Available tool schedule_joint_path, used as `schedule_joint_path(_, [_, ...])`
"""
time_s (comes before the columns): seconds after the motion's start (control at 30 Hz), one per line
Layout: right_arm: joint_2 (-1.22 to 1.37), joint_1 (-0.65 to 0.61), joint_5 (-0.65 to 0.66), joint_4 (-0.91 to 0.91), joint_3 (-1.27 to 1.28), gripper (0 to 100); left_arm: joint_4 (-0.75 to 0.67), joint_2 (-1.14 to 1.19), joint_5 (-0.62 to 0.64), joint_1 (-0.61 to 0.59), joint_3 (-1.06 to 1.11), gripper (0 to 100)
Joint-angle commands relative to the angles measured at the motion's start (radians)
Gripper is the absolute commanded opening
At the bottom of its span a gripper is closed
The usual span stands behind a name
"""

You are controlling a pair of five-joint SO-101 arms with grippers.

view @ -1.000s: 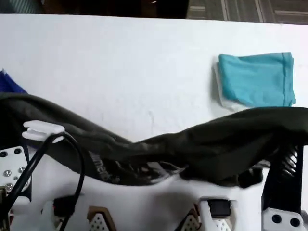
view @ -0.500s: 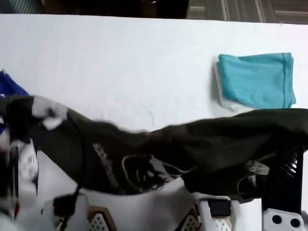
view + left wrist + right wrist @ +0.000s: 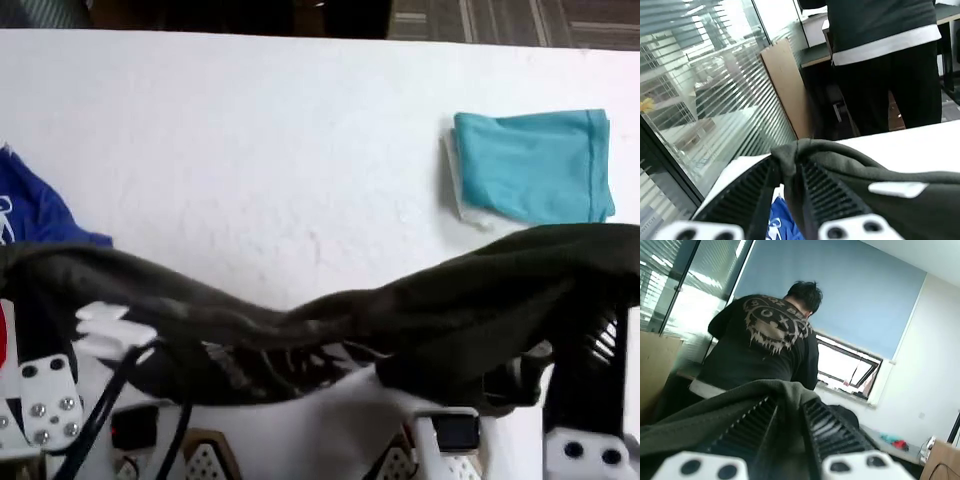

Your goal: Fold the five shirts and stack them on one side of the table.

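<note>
A dark olive shirt (image 3: 430,305) with a pale print hangs stretched across the front of the table between both arms. In the left wrist view my left gripper (image 3: 788,162) is shut on a bunched edge of the dark shirt (image 3: 850,165), held above the table. My right gripper (image 3: 790,402) is likewise shut on a fold of the dark shirt (image 3: 715,410). A folded teal shirt (image 3: 533,165) lies at the back right on top of a folded white one (image 3: 462,205). A blue shirt (image 3: 30,210) lies at the left edge and shows as blue cloth (image 3: 782,225) under the left fingers.
The white table (image 3: 260,140) is bare across the middle and back left. The left arm's body (image 3: 40,400) and cable stand at the front left, the right arm's body (image 3: 590,400) at the front right. A person stands beyond the table's far edge.
The left end of the dark shirt swung up and then dropped toward the front, uncovering more of the blue shirt. The right end has barely moved.
</note>
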Motion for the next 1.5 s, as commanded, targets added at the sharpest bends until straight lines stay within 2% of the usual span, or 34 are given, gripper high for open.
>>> schedule_joint_path(0.0, [0.084,0.005,-0.008,-0.002,0.084,1.8,-0.04,0.094,0.003,0.003,0.076,2])
schedule_joint_path(0.17, [0.171,0.005,-0.008,-0.101,0.299,1.8,-0.149,0.233,0.003,0.006,0.186,2])
schedule_joint_path(0.43, [0.326,0.005,0.0,-0.42,0.647,1.8,-0.39,0.506,0.003,0.02,0.257,2])
schedule_joint_path(0.57, [0.473,0.01,0.0,-0.527,0.675,1.8,-0.493,0.68,0.003,0.063,0.248,2])
schedule_joint_path(0.7, [0.639,0.013,0.0,-0.564,0.595,1.8,-0.582,0.829,0.003,0.091,0.213,2])
schedule_joint_path(0.83, [0.791,0.013,-0.002,-0.556,0.465,1.8,-0.582,0.968,0.003,0.091,0.059,2])
schedule_joint_path(1.0, [0.938,0.004,-0.008,-0.46,0.348,1.8,-0.497,1.145,0.003,0.084,-0.111,2])
schedule_joint_path(1.4, [1.236,0.002,-0.008,-0.432,0.338,1.8,-0.428,1.498,0.003,0.087,-0.222,2])
schedule_joint_path(1.47, [1.268,0.002,-0.008,-0.407,0.344,1.9,-0.382,1.539,0.003,0.091,-0.228,2])
